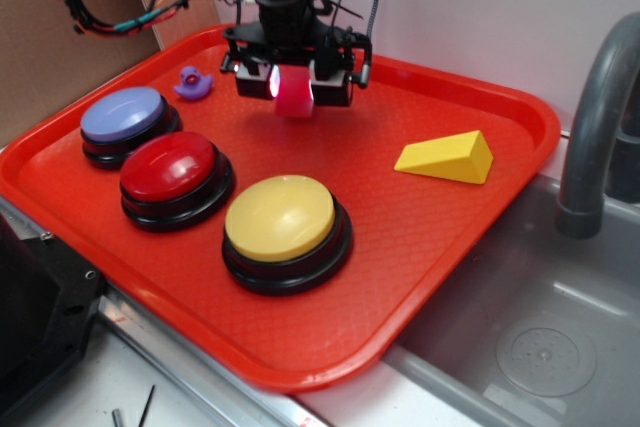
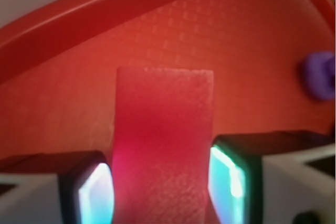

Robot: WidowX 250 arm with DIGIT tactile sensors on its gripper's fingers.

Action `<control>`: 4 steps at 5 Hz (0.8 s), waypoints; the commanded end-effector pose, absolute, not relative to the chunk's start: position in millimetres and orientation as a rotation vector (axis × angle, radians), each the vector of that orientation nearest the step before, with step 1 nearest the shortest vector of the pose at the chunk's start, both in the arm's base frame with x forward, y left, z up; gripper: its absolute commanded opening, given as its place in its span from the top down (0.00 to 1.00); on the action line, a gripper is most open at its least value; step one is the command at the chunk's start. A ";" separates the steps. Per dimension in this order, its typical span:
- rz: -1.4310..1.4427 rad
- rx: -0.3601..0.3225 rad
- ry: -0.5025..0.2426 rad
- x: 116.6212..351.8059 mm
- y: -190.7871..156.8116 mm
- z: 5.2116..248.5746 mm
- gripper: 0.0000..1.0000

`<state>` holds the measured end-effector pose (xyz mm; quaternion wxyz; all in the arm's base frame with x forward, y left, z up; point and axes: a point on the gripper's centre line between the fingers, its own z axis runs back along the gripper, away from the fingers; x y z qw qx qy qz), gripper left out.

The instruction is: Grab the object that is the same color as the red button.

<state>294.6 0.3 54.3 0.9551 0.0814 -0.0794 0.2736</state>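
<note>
gripper jaws closed on the red wedge, held at the back of the tray, beyond the red button. risk: matte flat faces under the pads; the block may squeeze out or tilt if lifted.

Bright, even exterior light with soft shadows; the wrist view is blurred.

Red wedge pinched in the claw, behind the red button.
</note>
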 end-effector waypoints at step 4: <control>0.424 -0.059 -0.174 211.9 -0.4 218.0 1.00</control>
